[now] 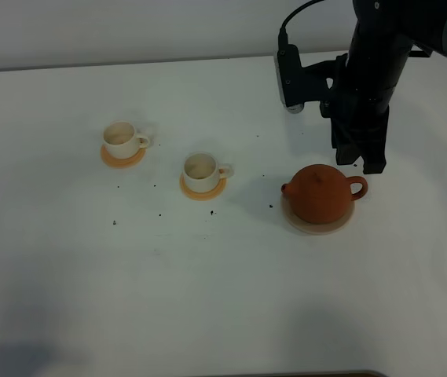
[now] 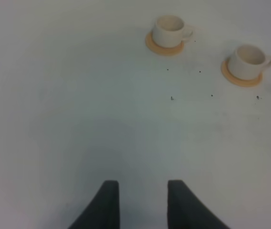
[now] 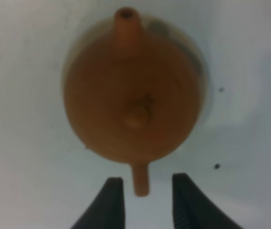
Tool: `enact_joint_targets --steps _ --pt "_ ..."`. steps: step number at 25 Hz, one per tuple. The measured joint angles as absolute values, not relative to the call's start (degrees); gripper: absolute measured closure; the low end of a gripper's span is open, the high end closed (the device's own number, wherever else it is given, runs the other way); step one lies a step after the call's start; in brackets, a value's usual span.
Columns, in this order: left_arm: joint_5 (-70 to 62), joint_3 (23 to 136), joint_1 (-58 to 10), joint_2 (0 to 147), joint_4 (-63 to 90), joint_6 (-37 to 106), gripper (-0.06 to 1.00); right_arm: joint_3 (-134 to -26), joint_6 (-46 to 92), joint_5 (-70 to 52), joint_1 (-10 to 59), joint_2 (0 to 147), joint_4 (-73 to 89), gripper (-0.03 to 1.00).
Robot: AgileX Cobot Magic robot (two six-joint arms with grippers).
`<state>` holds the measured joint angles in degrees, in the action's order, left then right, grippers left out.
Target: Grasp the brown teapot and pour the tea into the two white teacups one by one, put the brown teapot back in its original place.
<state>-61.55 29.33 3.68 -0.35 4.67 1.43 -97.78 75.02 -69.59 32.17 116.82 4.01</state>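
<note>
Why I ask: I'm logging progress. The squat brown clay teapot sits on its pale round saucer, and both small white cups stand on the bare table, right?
No: the two white cups each stand on a small orange coaster, as the exterior high view shows. The brown teapot is on its saucer.

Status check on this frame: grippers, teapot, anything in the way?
Left gripper open over bare table. Right gripper open, brown teapot handle lined up between its jaws. Teapot on saucer, not lifted. Path to teacups clear.
</note>
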Motion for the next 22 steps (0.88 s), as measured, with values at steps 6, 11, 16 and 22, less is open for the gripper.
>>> enact_joint_targets --steps 6,11,16,22 --pt "-61.55 29.33 3.68 -0.35 4.67 1.36 0.69 -94.48 73.65 -69.59 32.19 116.82 4.72 0.71" --pt "-61.55 29.33 3.68 -0.35 4.67 1.36 0.69 -91.16 71.97 -65.61 32.23 116.91 5.04 0.63" --pt "-61.55 29.33 3.68 -0.35 4.67 1.36 0.69 -90.47 71.76 -61.1 32.23 118.06 4.14 0.6" --pt "-61.55 29.33 3.68 -0.35 4.67 1.36 0.69 -90.47 71.59 -60.04 32.23 119.59 2.39 0.6"
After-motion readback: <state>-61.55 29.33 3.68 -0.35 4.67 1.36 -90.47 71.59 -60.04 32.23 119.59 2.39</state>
